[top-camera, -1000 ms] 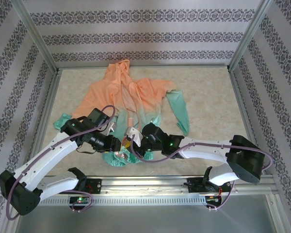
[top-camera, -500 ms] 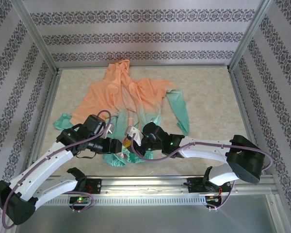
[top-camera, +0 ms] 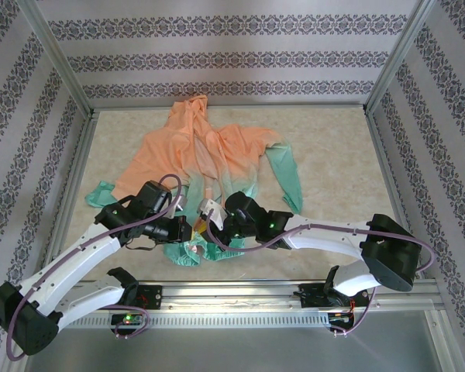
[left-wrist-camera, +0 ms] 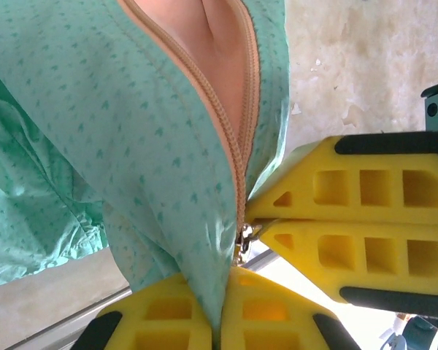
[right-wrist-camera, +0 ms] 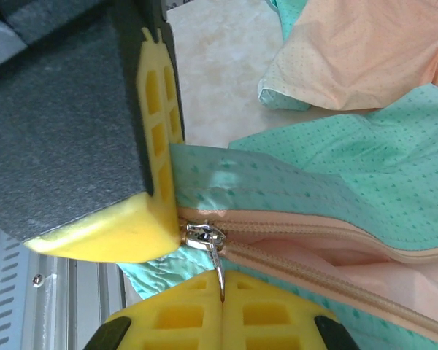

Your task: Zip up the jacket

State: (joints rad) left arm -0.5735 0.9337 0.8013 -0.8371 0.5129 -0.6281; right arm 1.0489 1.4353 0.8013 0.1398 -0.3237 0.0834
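Note:
The jacket (top-camera: 217,151) lies flat on the table, orange at the hood and fading to mint at the hem. Both grippers meet at its bunched hem near the front edge. My left gripper (top-camera: 189,230) is shut on mint hem fabric (left-wrist-camera: 197,240) just below the zipper's foot; its yellow fingertips (left-wrist-camera: 175,310) pinch the cloth. My right gripper (top-camera: 215,226) is shut on the metal pull tab (right-wrist-camera: 220,281) of the silver slider (right-wrist-camera: 203,235). The slider (left-wrist-camera: 243,237) sits at the bottom of the peach zipper (left-wrist-camera: 237,146), whose two rows spread apart above it.
The jacket's mint sleeves spread to the left (top-camera: 101,192) and right (top-camera: 288,182). An aluminium rail (top-camera: 240,293) runs along the front edge close behind the grippers. Patterned walls enclose the beige tabletop (top-camera: 333,155).
The right gripper keeps its hold at the hem, and the left has just closed there. The left arm swung slightly left and came partly back. The right wrist edged a little away from the front rail.

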